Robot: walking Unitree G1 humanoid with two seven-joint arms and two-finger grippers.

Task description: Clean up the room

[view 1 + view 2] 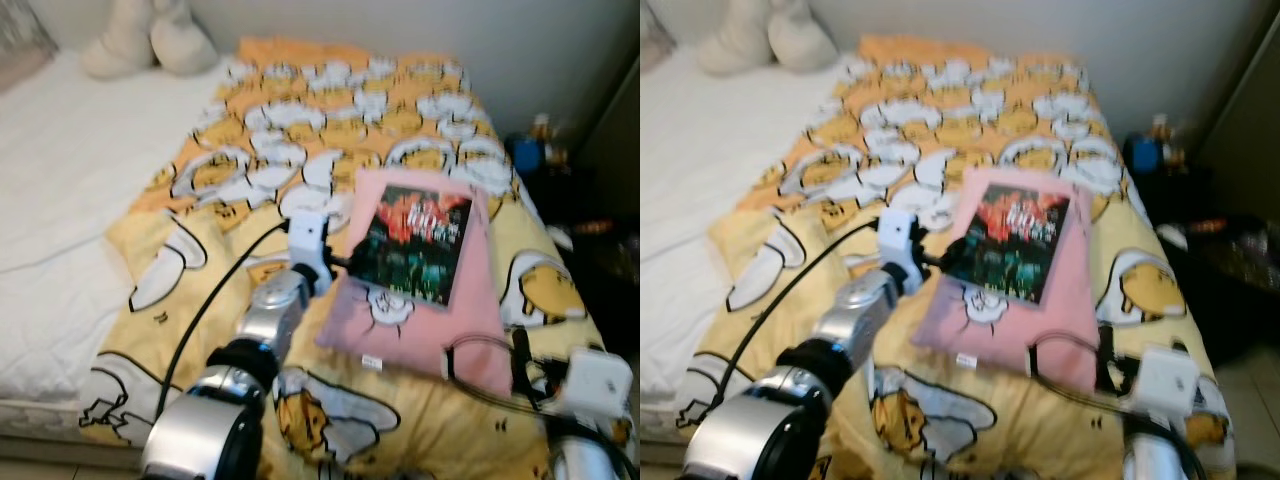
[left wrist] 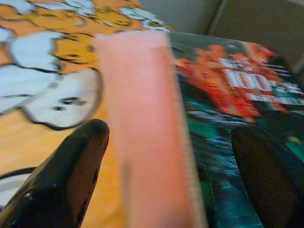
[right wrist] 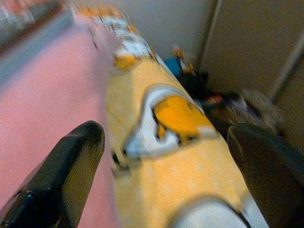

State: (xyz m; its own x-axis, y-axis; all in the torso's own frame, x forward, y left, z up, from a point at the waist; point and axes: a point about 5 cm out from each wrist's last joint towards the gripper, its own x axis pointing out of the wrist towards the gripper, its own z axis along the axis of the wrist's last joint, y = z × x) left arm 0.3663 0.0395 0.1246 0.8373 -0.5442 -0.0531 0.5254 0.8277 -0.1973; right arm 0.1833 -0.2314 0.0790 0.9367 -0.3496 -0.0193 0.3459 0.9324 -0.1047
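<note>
A dark book (image 1: 412,243) with a red and green cover lies on a pink pillow (image 1: 470,330) on the bed. My left gripper (image 1: 345,262) is stretched out to the book's left edge. In the left wrist view it (image 2: 171,135) stands open, one finger (image 2: 71,166) over the yellow duvet and the other over the book cover (image 2: 223,118), with the pillow's pink edge (image 2: 142,118) between them. My right gripper (image 1: 505,365) sits open and empty at the pillow's near right corner. Its wrist view shows the gripper (image 3: 166,133) above the duvet beside the pillow (image 3: 42,109).
A yellow cartoon-print duvet (image 1: 330,130) covers the right half of the bed, with white sheet (image 1: 70,170) on the left. A cream plush toy (image 1: 150,35) lies at the head. Dark clutter with a blue object (image 1: 528,152) stands on the floor to the right.
</note>
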